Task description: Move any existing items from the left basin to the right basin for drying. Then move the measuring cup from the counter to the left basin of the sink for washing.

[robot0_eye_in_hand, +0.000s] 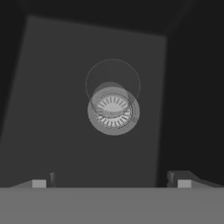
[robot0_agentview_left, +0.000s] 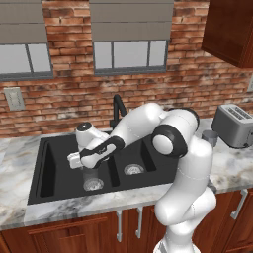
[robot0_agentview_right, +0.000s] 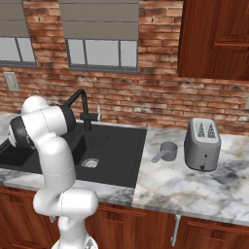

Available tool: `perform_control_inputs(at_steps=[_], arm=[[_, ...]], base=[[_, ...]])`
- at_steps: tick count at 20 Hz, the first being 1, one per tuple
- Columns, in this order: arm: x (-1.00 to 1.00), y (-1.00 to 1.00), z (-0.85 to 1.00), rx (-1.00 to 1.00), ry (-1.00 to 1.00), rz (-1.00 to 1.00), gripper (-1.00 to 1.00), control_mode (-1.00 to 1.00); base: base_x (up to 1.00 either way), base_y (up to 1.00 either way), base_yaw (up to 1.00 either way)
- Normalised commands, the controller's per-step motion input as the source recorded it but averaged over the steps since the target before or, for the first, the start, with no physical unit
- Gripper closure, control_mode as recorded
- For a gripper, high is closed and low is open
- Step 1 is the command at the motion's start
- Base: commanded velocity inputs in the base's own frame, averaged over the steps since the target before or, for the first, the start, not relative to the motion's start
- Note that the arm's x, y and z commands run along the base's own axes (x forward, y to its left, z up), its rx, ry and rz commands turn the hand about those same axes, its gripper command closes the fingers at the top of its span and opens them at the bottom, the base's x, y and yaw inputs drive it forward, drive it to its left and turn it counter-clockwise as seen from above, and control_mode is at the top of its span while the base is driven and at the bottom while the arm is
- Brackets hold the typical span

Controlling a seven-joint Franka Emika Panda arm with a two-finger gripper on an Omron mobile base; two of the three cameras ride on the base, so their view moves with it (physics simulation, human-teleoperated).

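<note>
Your gripper hangs with jaws wide apart over the black sink's left basin, above a clear glass standing on the drain. The measuring cup sits on the marble counter beside the toaster, below a brick wall.

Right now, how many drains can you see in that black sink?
2. One drain sits in the left basin, under a clear glass standing over it. The other drain is in the right basin. The arm hides part of the sink.
</note>
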Motion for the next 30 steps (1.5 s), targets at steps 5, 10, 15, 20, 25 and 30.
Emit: perform_control_inputs(at_steps=[5,10,15,20,25,30], arm=[[0.01,0.00,-0.03,0.00,0.00,0.00,-1.00,-1.00],[0.00,0.00,-0.04,0.00,0.00,0.00,-1.00,-1.00],[0.00,0.00,-0.03,0.00,0.00,0.00,-1.00,-1.00],[0.08,0.01,0.00,0.00,0.00,0.00,-1.00,-1.00],[0.16,0.06,0.00,0.00,0.00,0.00,-1.00,-1.00],[0.23,0.15,0.00,0.00,0.00,0.00,-1.00,-1.00]], base=[[0.00,0.00,0.00],[0.00,0.00,0.00],[0.00,0.00,0.00],[0.00,0.00,0.00],[0.00,0.00,0.00],[0.00,0.00,0.00]])
